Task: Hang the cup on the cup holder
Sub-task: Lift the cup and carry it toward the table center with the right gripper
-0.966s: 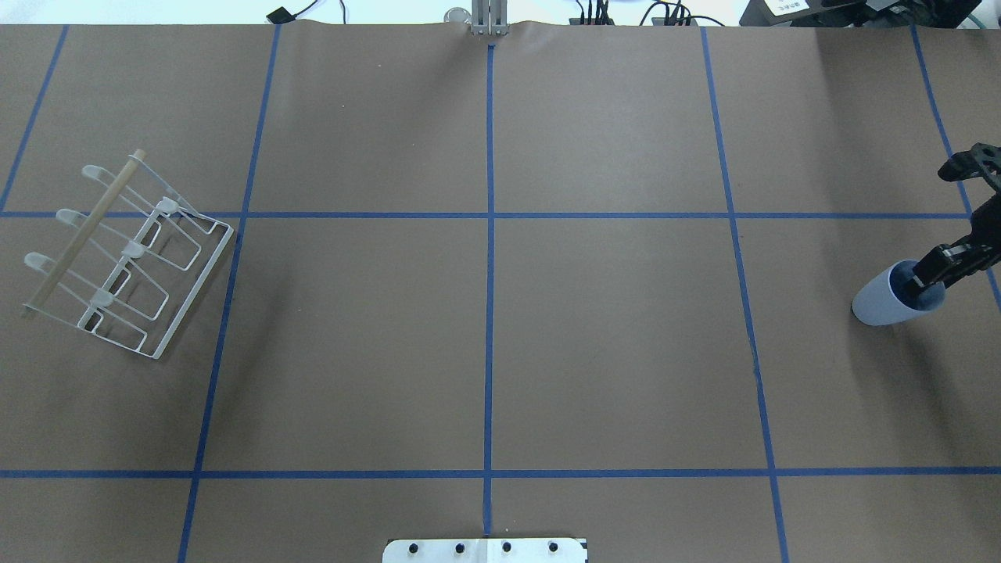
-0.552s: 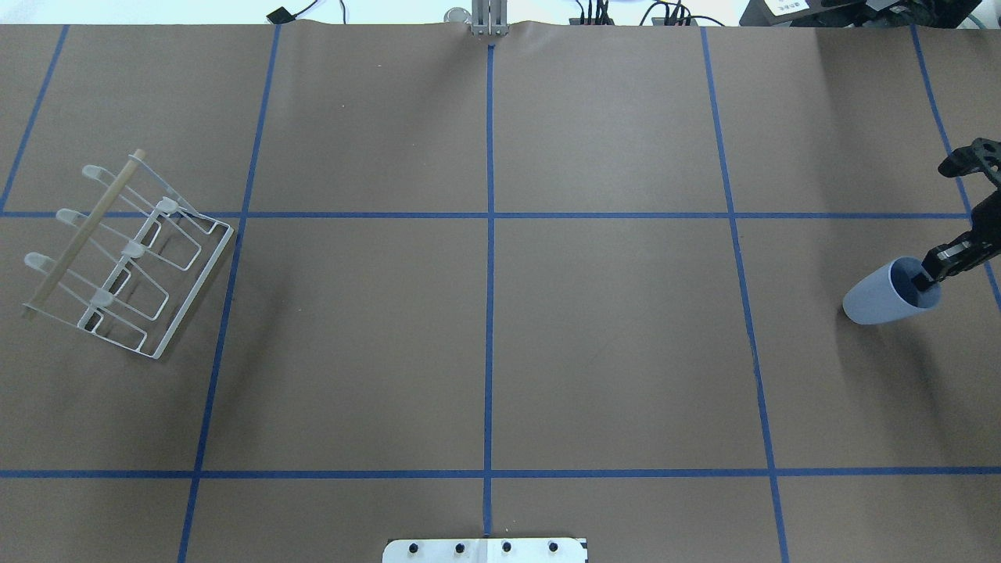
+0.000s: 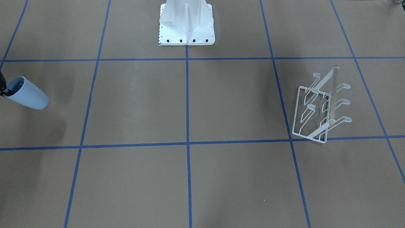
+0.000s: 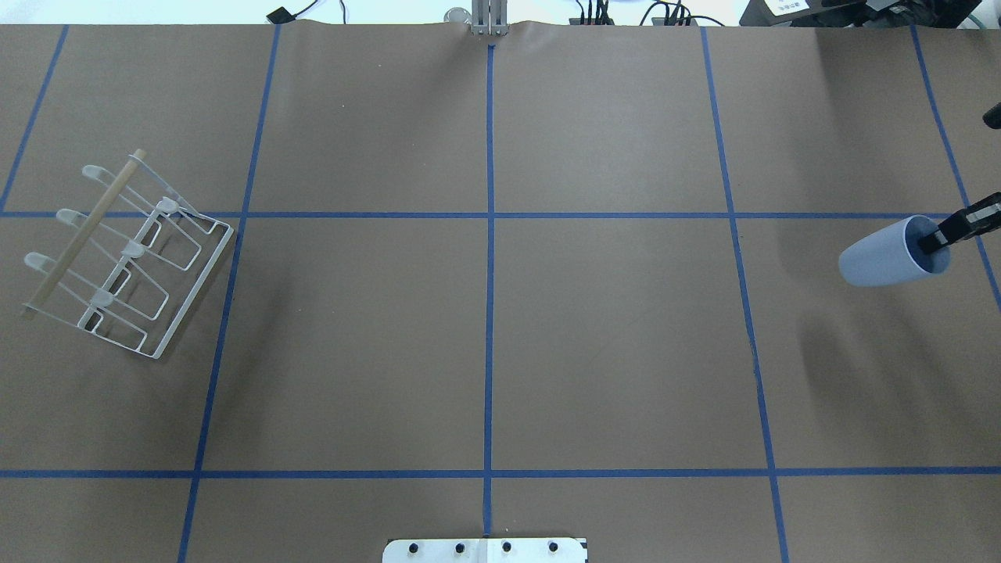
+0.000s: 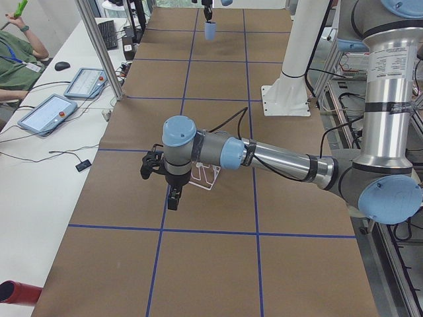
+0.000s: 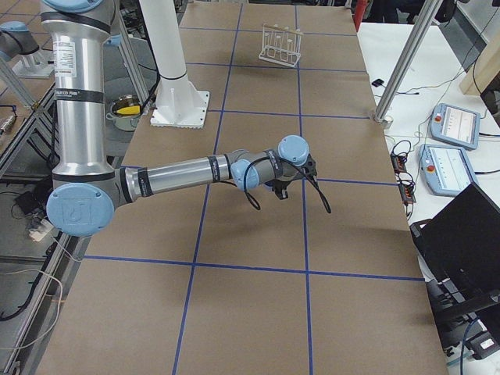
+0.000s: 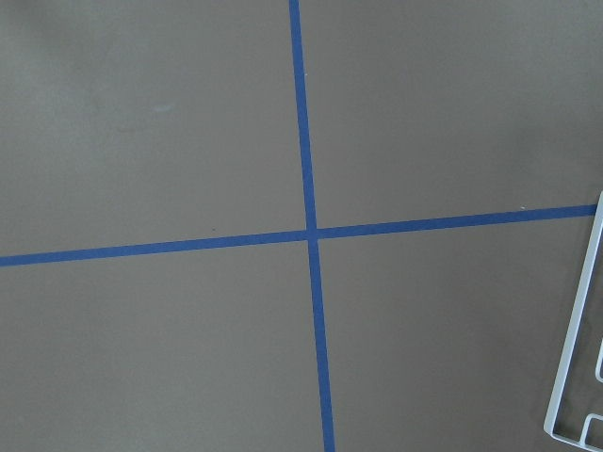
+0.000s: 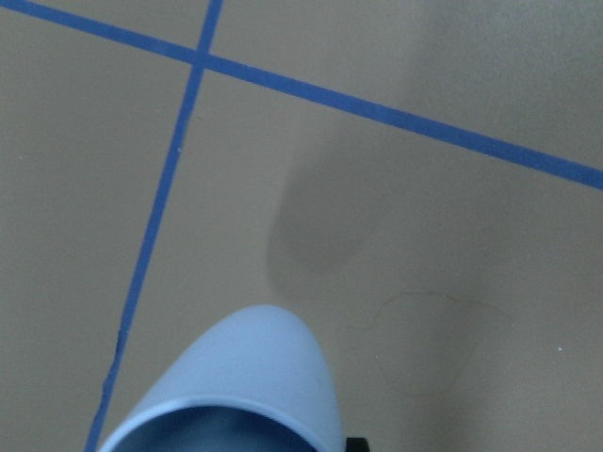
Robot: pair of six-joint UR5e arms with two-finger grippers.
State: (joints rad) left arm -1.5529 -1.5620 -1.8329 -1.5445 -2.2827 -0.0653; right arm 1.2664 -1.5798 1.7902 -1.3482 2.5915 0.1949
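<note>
The pale blue-grey cup point(image 4: 887, 256) hangs tilted above the table's right edge, mouth towards the right. My right gripper point(image 4: 934, 239) is shut on its rim, one finger inside the mouth. The cup also shows in the front view point(image 3: 27, 93), the left view point(image 5: 210, 30) and the right wrist view point(image 8: 245, 377). The white wire cup holder point(image 4: 129, 254) with its wooden rod stands far left on the table; it also shows in the front view point(image 3: 319, 107). My left gripper point(image 5: 173, 197) hovers in front of the holder; I cannot tell whether it is open.
Blue tape lines cross the brown table cover. The robot's white base point(image 3: 186, 25) stands at the table's near-robot middle. A metal post point(image 5: 99, 49) and tablets point(image 5: 66, 99) stand at the operators' side. The holder's corner point(image 7: 575, 358) shows in the left wrist view.
My right gripper has risen with the cup. The cup has lifted off the table and tipped nearer to level. The holder has not moved.
</note>
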